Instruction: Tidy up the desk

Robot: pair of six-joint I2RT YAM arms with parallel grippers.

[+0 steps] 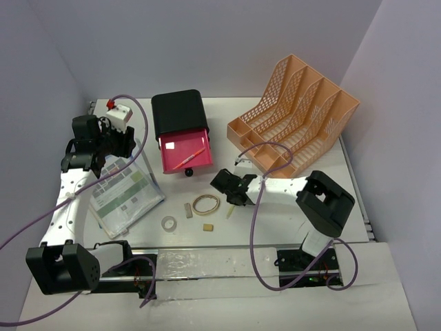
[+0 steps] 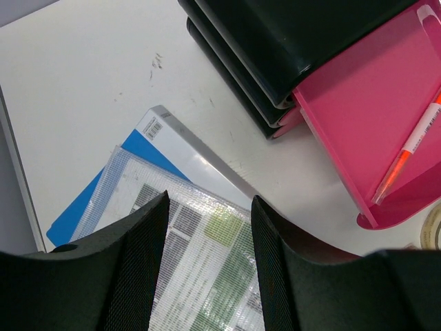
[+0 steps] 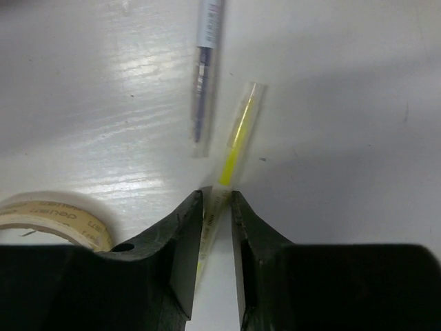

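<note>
The white desk (image 1: pixel 348 176) holds scattered stationery. My right gripper (image 3: pixel 217 196) is low over it, its jaws narrowly open around a clear yellow pen (image 3: pixel 238 134); the pen lies against the left finger, with a gap to the other. A blue pen (image 3: pixel 203 69) lies just beyond it and a tape roll (image 3: pixel 55 221) to the left. From above, the right gripper (image 1: pixel 231 189) is right of that tape roll (image 1: pixel 205 203). My left gripper (image 2: pixel 209 203) hovers open and empty over a mesh sleeve of papers (image 2: pixel 207 269) on a blue folder (image 2: pixel 148 148).
A black drawer box (image 1: pixel 180 114) has its pink drawer (image 1: pixel 186 148) pulled out, an orange pen (image 1: pixel 189 160) inside. A peach mesh file rack (image 1: pixel 296 114) stands back right. A small tape roll (image 1: pixel 168 222), an eraser (image 1: pixel 207 225) and a short stick (image 1: pixel 187 209) lie near the front.
</note>
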